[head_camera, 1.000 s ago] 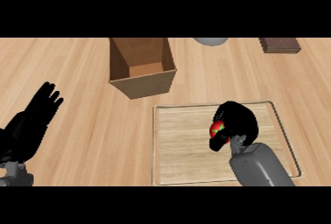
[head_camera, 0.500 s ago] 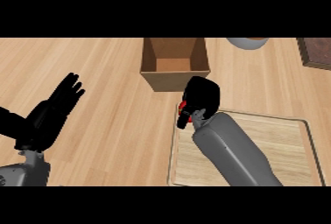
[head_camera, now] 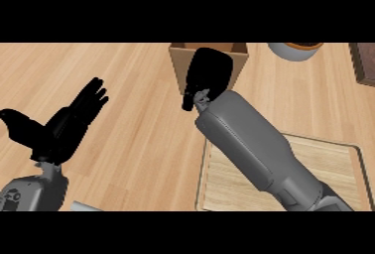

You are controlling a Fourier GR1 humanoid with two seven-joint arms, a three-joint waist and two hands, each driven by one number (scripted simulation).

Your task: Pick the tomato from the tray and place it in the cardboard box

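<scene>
The right hand (head_camera: pixel 209 74) hangs at the near wall of the open cardboard box (head_camera: pixel 183 64) at the far side of the bench (head_camera: pixel 139 69), its grey forearm slanting up from the tray (head_camera: pixel 344 163) at the near right. The tomato does not show anywhere in this view; the tray's visible part carries nothing red, and the hand's dark back hides whatever lies under it, so the tomato is probably inside that hand, though I cannot confirm it. Nor can I tell whether the fingers of this hand are clenched or released. The left hand (head_camera: pixel 62 129) rests at the near left, fingers (head_camera: pixel 92 94) straight and up, holding nothing. A tomato should handle as a light, smooth, roundish thing with a thin skin over soft flesh: it bruises if squeezed and can slip from a shallow pinch, so the sensible hold is a wrap round its widest middle. A grey bowl (head_camera: pixel 293 50) and a dark brown block (head_camera: pixel 364 62) sit at the far right.
</scene>
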